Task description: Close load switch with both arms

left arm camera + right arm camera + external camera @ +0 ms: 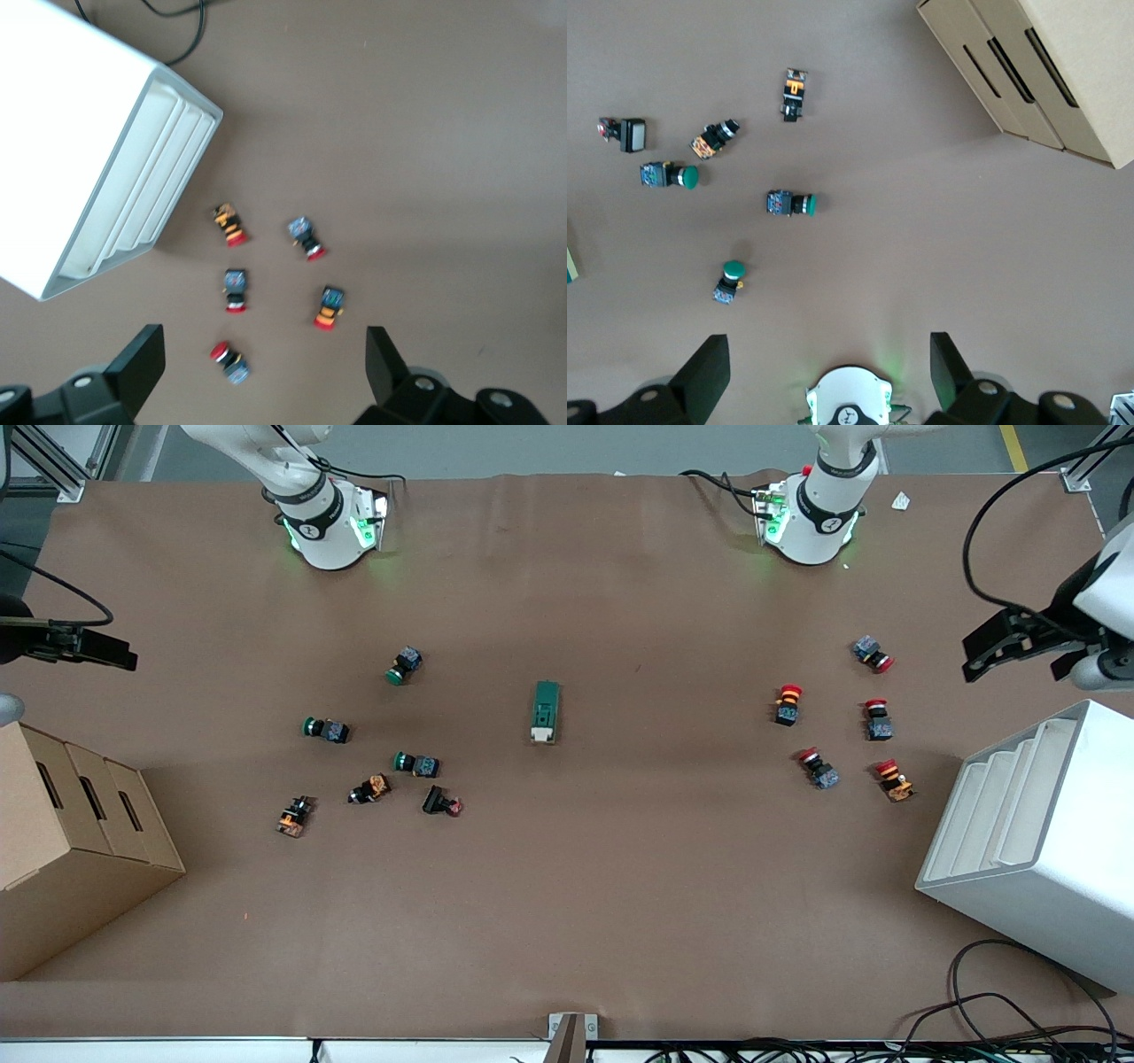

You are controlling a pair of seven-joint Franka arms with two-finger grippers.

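the load switch [546, 711] lies flat near the middle of the brown table [620, 903], its cream lever end turned toward the front camera. nothing touches it and bare table surrounds it on every side.

the left gripper [1019, 642] hangs in the air at the left arm's end of the table, fingers spread wide and holding nothing. below it, in the left wrist view, sit five red-capped push-buttons [232, 291] in a loose cluster, and just beside them a white slotted bin [97, 168]. that cluster lies between this gripper and the load switch, well apart from the switch.

the right gripper [84, 646] hangs over the right arm's end of the table, its fingers [704, 372] also spread wide and empty. under it the right wrist view shows three green-capped push-buttons [791, 204], two orange-and-black ones [713, 137] and a black one with a small red cap [625, 133], all scattered between this gripper and the load switch. a cardboard box [1045, 71] with slots stands near that gripper, at the table's edge. another arm's base [849, 400], lit green, shows between its fingers.
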